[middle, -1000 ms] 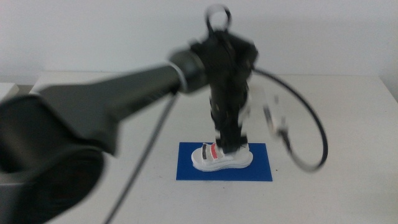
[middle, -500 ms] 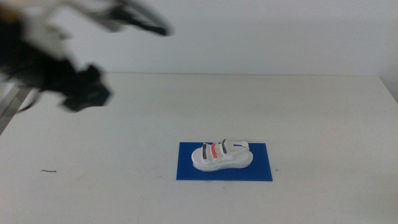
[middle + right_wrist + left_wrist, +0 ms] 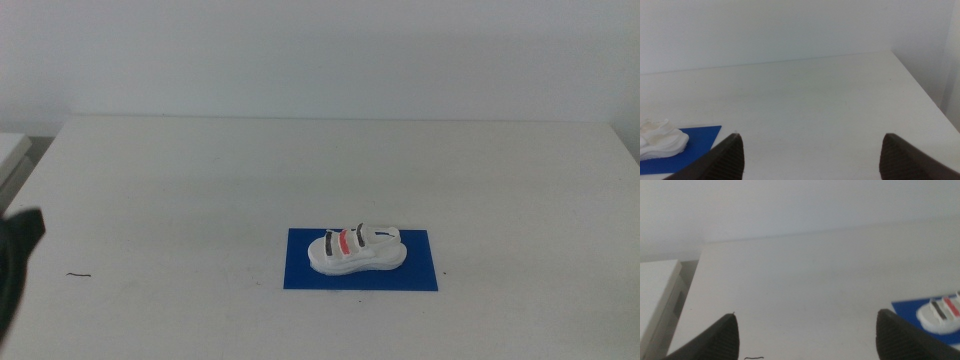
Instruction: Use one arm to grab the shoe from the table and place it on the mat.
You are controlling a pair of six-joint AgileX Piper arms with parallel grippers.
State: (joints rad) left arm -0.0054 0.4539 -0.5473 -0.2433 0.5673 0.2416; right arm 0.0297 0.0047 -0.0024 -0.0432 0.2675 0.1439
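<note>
The large plain white rectangular table (image 3: 200,190) carries a flat dark-blue rectangular mat (image 3: 420,275) toward five o'clock. The small white chunky-soled shoe (image 3: 356,250) rests on it, upright. The left gripper (image 3: 805,335) at eight o'clock and the right gripper (image 3: 812,152) each hold dark jaws spread wide, gripping nothing.

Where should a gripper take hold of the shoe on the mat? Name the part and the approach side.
Grip the shoe across its midsection, over the black and red straps, coming down from above. It lies lengthwise on the mat, long sides bare, so jaws would probably close best on the chunky sole's two sides. Both grippers are open, well away from it.
</note>
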